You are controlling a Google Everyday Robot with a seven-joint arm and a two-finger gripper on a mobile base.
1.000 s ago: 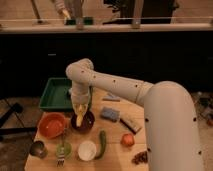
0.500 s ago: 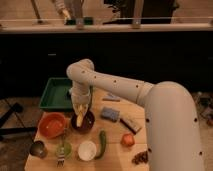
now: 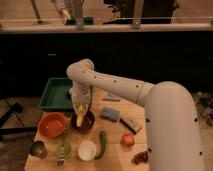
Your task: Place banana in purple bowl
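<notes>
- Camera view: nothing looks moved since a moment ago. The arm, the gripper and all the things on the desk sit in the same spots.
- The gripper (image 3: 80,119) still hangs right over the purple bowl (image 3: 87,124), near the middle of the desk.
- Its fingers are clamped on the banana (image 3: 80,118).
- The banana stands almost straight up and down. Its long side runs top to bottom, and its low tip points down into the bowl. I cannot tell if the tip touches the bottom of the bowl.
- The orange bowl (image 3: 51,125) sits just beside the purple bowl, nearer the desk's left edge.
- The green tray (image 3: 53,93) lies at the back left corner.
- The white bowl (image 3: 86,150) is by the front edge, with the long green vegetable (image 3: 102,143) just beside it.
- A blue sponge (image 3: 110,114) lies to the right of the purple bowl.
- A red fruit (image 3: 128,140) sits to the right of the vegetable.
</notes>
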